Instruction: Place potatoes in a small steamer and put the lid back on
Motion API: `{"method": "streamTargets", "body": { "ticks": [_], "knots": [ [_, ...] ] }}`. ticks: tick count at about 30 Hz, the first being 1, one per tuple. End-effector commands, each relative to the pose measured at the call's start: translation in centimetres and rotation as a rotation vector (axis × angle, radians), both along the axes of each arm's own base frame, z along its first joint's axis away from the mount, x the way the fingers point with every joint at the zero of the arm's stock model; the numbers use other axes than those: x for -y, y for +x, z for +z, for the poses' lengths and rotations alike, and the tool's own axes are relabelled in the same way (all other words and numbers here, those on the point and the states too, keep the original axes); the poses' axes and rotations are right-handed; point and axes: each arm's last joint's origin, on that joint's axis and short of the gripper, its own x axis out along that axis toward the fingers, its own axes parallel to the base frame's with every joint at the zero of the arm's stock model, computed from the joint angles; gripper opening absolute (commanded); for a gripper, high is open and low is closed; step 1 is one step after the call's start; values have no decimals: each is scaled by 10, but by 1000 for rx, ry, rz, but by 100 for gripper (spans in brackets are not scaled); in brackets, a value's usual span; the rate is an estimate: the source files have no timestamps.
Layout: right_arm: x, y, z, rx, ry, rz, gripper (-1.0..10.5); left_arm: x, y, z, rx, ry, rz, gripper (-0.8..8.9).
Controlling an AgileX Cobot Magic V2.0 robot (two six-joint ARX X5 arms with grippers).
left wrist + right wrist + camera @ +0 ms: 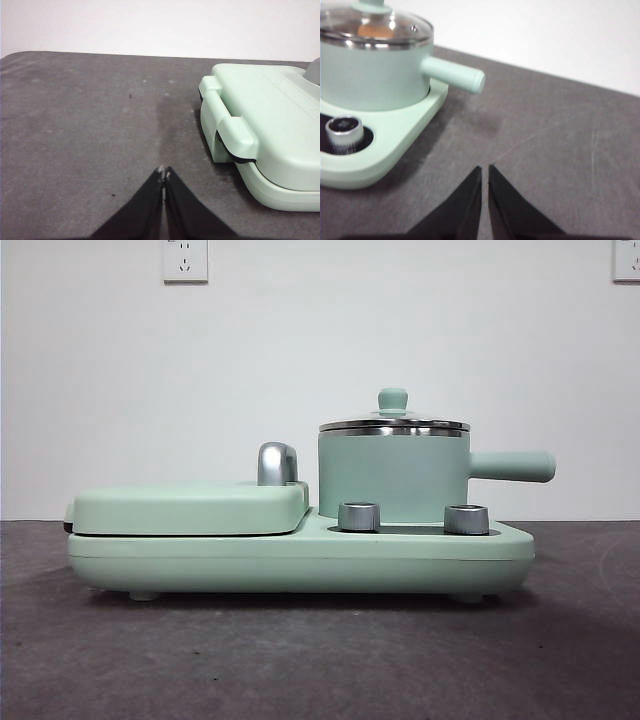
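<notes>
The small steamer [393,476] stands upright on the right part of a mint-green cooking base [300,558], its straight handle [512,466] pointing out to the right in the front view. The lid [394,423] sits on the steamer's steel rim, knob up, and looks level and closed. Through the glass in the right wrist view an orange-brown patch shows inside the pot, which is the potatoes [374,31]; little of the lump can be made out beyond its colour. On the left part of the base lies the flat griddle cover [190,508], shut, with a chrome handle [276,463] rising behind its right end. 2 silver control dials [359,516] [466,519] sit on the base in front of the steamer. The base rests on the dark grey worktop [300,660], in front of a white wall with 2 sockets [185,260] high up. The left end effector [164,173] hangs low over bare worktop beside the griddle end of the base, apart from it, its 2 black jaws pressed together with nothing between them. The right end effector [485,169] hangs over bare worktop off the steamer's handle side, apart from the handle, its jaws nearly closed with only a thin slit between the tips, holding nothing.
</notes>
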Motion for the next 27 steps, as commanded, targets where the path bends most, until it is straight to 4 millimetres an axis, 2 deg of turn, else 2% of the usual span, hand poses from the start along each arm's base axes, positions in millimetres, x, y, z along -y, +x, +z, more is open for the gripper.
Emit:
{"method": "streamTargets", "body": {
  "ticks": [1, 7, 27],
  "knots": [
    [1, -1, -7, 24, -5, -26, 19, 0, 1, -5, -4, 5, 2, 6],
    [3, 0, -23, -37, 24, -48, 19, 0, 1, -5, -2, 5, 2, 6],
    [2, 0, -21, -20, 24, -47, 19, 0, 1, -4, 5, 5, 2, 6]
  ]
}}
